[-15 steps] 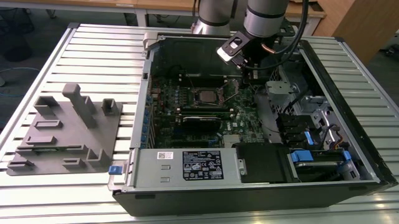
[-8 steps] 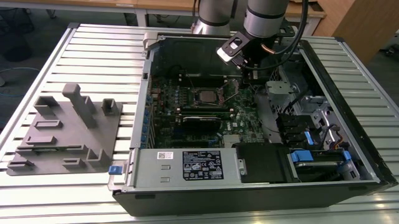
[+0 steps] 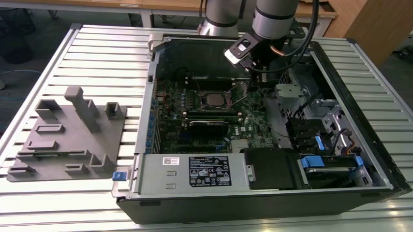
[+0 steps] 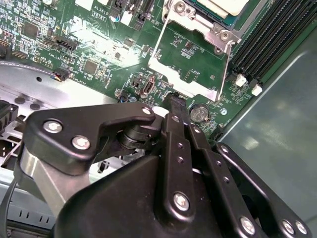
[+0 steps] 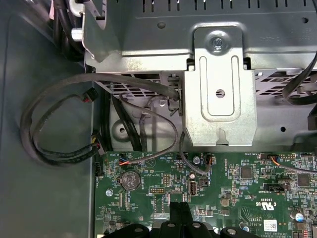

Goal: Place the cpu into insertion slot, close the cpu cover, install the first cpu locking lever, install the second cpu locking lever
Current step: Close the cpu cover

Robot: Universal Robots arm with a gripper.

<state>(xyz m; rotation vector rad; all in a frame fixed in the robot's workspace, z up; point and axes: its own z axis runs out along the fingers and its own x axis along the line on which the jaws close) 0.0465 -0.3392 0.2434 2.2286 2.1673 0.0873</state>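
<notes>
Exterior view: small square cpu with pale metal top (image 3: 212, 99) sits in the dark square insertion slot (image 3: 200, 99). Second wrist view: thin silver cpu cover frame (image 4: 166, 72) flipped open, black claw (image 4: 174, 105) clenched shut, tips just beside its edge. First wrist view: claw (image 5: 179, 212) over the green board (image 5: 247, 186).

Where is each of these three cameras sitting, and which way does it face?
Exterior view: high off the arm, looking down into the open computer case; the arm enters from the far side.
Second wrist view: on the wrist, looking along the gripper at the green board, open cpu cover and cpu.
First wrist view: on the wrist, past the gripper toward the green board and grey bracket.
Both wrist views share the coin battery.
</notes>
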